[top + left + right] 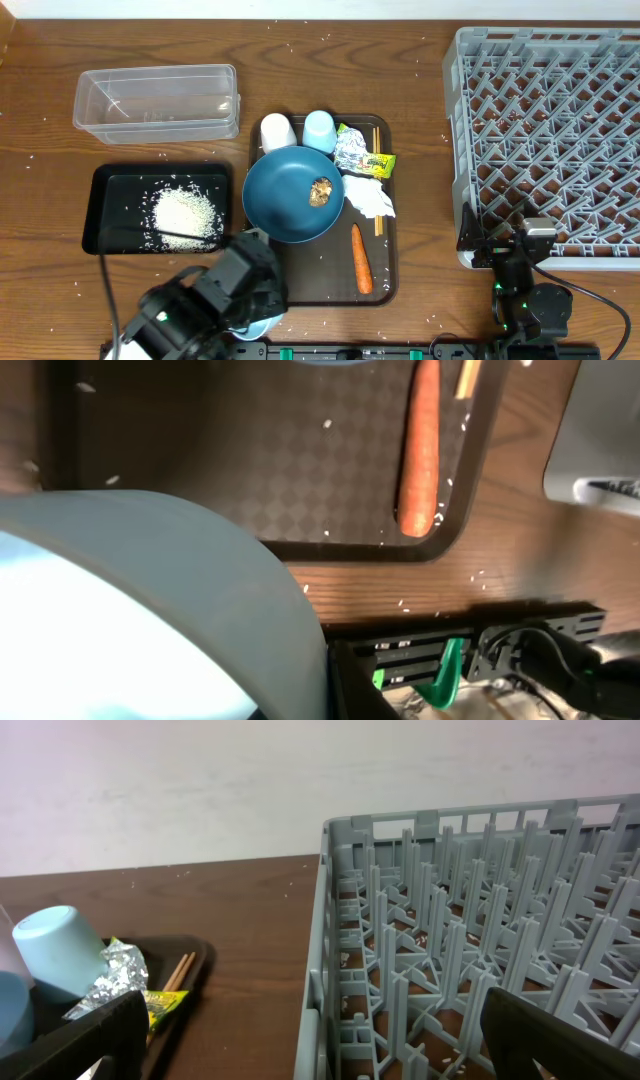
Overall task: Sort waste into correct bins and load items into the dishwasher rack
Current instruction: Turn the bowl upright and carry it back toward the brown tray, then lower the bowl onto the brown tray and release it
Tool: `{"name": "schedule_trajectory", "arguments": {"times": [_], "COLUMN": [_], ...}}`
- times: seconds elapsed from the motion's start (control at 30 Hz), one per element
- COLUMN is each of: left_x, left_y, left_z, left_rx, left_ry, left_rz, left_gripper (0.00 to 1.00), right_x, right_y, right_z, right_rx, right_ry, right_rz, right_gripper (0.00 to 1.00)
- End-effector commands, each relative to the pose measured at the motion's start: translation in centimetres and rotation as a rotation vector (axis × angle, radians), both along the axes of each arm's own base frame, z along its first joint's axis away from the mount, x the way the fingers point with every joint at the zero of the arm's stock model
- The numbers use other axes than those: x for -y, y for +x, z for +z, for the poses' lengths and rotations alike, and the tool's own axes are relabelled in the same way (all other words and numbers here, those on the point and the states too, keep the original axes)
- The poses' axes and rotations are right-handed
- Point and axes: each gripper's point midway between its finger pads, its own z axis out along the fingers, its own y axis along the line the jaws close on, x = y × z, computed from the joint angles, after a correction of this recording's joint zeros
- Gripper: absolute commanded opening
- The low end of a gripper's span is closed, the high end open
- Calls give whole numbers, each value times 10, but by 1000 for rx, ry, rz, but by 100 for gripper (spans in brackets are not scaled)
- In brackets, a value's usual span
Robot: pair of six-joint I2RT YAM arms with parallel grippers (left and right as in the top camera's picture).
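At the far left of the table a clear rectangular plastic tub (pixel 155 100) stands near the back edge; just in front of it lies the shallow black tray (pixel 105 215), with a heap of white rice grains (pixel 185 212) inside it and stray grains scattered on the wood around. Near the front edge the left gripper (pixel 250 305) hangs between the black tray and the brown serving tray (pixel 320 285); a small light-blue bowl (pixel 150 610) fills the lower left of its wrist view, pressed close to the camera, but the fingers are hidden and I cannot tell how the jaws stand or whether they grasp the bowl.

On the serving tray, the white cup (pixel 277 132) and the light-blue cup (pixel 318 130) stand side by side at the back; the large dark-blue dish (pixel 280 200) sits before them with the brown food lump (pixel 321 191) on it. Right of the dish come the foil ball (pixel 352 150), the yellow-green packet (pixel 380 163) and the crumpled tissue (pixel 370 197); the chopsticks (pixel 376 138) run front to back along the tray's right side, partly under these; the orange carrot (pixel 361 258) lies lengthwise at the front right.

Furthest right stands the grey dishwasher rack (pixel 545 110); the right gripper (pixel 315 1005) hovers at its near left corner, its fingers (pixel 90 1040) spread wide with nothing held.
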Motion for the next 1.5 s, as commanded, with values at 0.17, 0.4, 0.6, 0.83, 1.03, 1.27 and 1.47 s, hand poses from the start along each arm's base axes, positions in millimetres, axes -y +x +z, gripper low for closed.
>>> {"name": "schedule_trajectory", "arguments": {"times": [0.17, 0.4, 0.6, 0.83, 1.03, 1.27, 1.47], "left_x": [34, 35, 39, 52, 52, 52, 54], "left_y": [30, 28, 34, 44, 44, 44, 42], "left_z": [-13, -58, -79, -91, -97, -97, -85], "left_rx": [101, -62, -89, -81, -92, -90, -83], "left_ry": [89, 234, 290, 279, 296, 299, 290], "left_rz": [-17, 43, 45, 45, 44, 27, -24], "left_gripper": [6, 6, 6, 6, 6, 37, 37], "right_x": [-2, -2, -2, -2, -2, -2, -2], "right_y": [0, 0, 0, 0, 0, 0, 0], "right_z": [-2, -2, -2, -2, -2, -2, -2], "right_rx": [-5, -5, -5, -5, -5, -5, -5], "right_ry": [-5, -5, -5, -5, -5, -5, -5], "right_rz": [8, 8, 8, 8, 8, 8, 8], "right_gripper": [99, 99, 99, 99, 99, 99, 99]}}
